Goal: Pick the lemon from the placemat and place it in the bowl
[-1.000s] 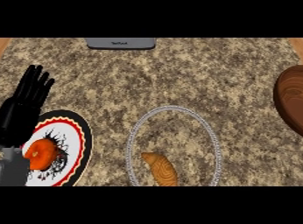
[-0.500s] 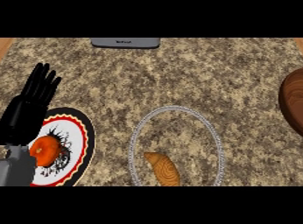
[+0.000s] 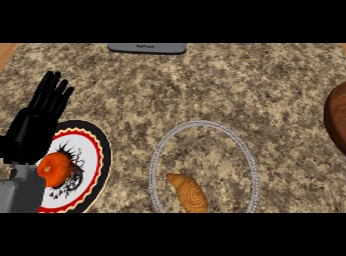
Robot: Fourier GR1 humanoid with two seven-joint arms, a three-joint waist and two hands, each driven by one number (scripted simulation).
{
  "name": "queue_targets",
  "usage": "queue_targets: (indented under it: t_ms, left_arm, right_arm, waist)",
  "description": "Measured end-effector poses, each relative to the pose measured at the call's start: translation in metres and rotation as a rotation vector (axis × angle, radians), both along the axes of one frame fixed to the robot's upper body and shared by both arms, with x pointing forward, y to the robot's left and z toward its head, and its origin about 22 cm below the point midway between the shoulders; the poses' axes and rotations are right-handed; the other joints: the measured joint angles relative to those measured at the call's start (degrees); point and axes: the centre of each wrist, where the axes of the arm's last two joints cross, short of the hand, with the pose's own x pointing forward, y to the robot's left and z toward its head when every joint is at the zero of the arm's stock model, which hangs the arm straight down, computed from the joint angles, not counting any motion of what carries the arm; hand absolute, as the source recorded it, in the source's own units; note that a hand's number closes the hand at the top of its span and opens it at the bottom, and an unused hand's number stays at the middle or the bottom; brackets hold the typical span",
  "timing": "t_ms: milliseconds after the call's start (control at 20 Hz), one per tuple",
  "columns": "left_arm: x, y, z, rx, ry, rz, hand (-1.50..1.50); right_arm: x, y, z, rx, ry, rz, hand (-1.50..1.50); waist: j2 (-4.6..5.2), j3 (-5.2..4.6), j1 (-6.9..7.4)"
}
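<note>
Grey device (image 3: 147,48), label unreadable

Speckled brown granite counter (image 3: 205,85), red-and-black-rimmed plate (image 3: 95,150), dark wooden bowl (image 3: 342,125)

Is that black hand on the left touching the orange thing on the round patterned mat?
Cannot tell. In the head view the left hand stands open, fingers up, its lower part overlapping the orange fruit on the patterned mat; no gap or contact shows plainly.

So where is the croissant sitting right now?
In the head view the croissant lies low and centre, inside the clear glass plate, towards its near edge. The patterned plate with the orange fruit lies to its left.
</note>
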Motion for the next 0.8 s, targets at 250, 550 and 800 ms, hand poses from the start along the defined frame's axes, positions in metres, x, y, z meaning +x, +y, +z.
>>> queue_targets:
  t_ms: [250,550,800]
  left_arm:
    - [0.001,-0.003,0.004,-0.001,-0.013,-0.006,0.00]
    - [0.000,-0.003,0.004,-0.004,-0.010,0.000,0.00]
    - [-0.001,0.000,0.003,-0.005,-0.005,0.002,0.00]
  right_arm:
    - [0.009,0.006,-0.019,0.094,0.070,0.078,-1.50]
    - [0.017,0.008,-0.021,0.374,-0.034,0.120,-1.50]
    - [0.010,-0.013,-0.004,0.640,-0.137,0.059,-1.50]
  waist:
    - [0.20,0.10,0.25]
    - [0.16,0.16,-0.19]
    - [0.13,0.14,-0.46]
